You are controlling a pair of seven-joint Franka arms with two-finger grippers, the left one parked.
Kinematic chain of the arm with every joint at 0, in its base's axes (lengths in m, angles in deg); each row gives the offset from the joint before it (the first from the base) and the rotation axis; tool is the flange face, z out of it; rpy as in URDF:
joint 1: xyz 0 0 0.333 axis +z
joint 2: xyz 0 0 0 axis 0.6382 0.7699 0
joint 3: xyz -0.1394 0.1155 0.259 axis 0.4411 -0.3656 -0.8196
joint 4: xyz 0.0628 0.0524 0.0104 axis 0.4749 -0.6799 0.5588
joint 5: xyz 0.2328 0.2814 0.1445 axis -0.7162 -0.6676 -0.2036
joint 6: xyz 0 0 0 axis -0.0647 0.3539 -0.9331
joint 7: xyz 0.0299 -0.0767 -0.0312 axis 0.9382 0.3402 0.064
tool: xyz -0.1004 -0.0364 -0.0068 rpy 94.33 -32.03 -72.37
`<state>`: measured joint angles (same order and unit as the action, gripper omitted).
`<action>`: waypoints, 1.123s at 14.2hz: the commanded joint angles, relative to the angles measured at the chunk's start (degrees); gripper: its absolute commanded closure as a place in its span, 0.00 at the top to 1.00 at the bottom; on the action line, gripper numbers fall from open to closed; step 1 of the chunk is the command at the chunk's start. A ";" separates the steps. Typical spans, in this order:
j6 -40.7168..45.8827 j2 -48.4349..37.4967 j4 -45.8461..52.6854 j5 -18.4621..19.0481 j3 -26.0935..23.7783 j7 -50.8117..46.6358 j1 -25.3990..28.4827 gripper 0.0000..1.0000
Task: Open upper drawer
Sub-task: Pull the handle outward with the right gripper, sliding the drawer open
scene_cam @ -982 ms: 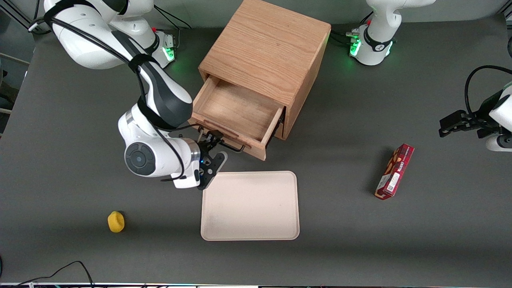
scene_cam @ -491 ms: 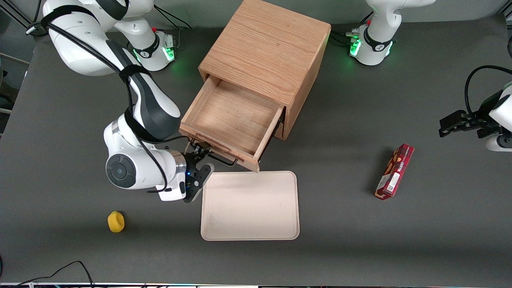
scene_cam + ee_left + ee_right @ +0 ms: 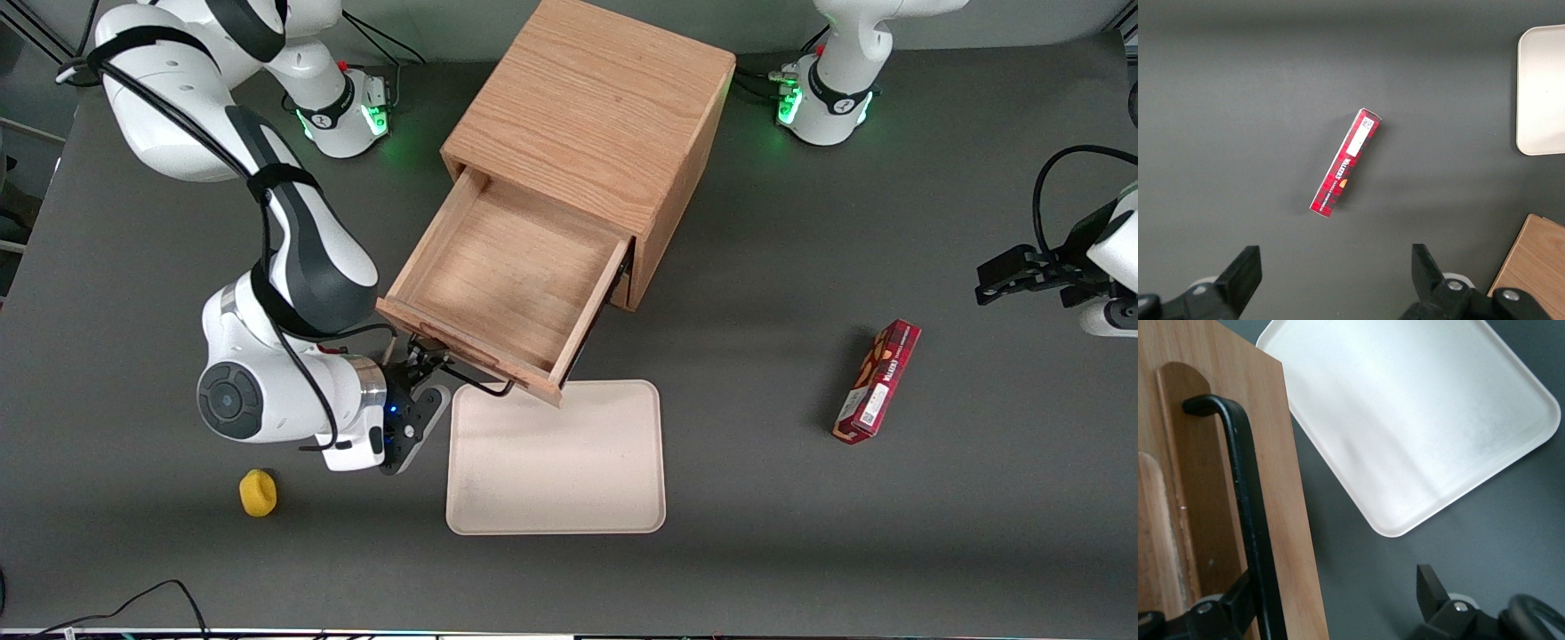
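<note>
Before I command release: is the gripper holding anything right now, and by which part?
The gripper sits at the black bar handle of the pulled-out upper drawer; it is open and does not clamp the handle.

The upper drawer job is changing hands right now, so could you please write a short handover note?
Tool: at the front of the upper drawer, one finger against the black handle; it does not grip the bar.
Things: the drawer is pulled far out of the cabinet and looks empty; its front corner overhangs the tray. A red box lies toward the parked arm's end, a yellow object nearer the camera than the tool.
Done: drawer open.
Left: probably just back away.
</note>
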<state>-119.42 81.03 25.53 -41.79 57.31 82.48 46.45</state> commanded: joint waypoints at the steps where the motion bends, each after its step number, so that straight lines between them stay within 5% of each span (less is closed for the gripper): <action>1: 1.78 3.75 6.36 1.06 0.28 1.16 0.94 1.00; 8: 5.28 2.27 8.04 0.62 0.10 2.39 0.59 1.00; 13: 12.48 -10.19 7.16 0.09 -0.43 1.52 -0.20 1.00; 16: 17.76 -17.58 5.49 0.27 -0.16 -15.27 -0.38 1.00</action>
<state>-103.56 68.90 34.49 -41.79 56.62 78.18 46.29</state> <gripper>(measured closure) 0.000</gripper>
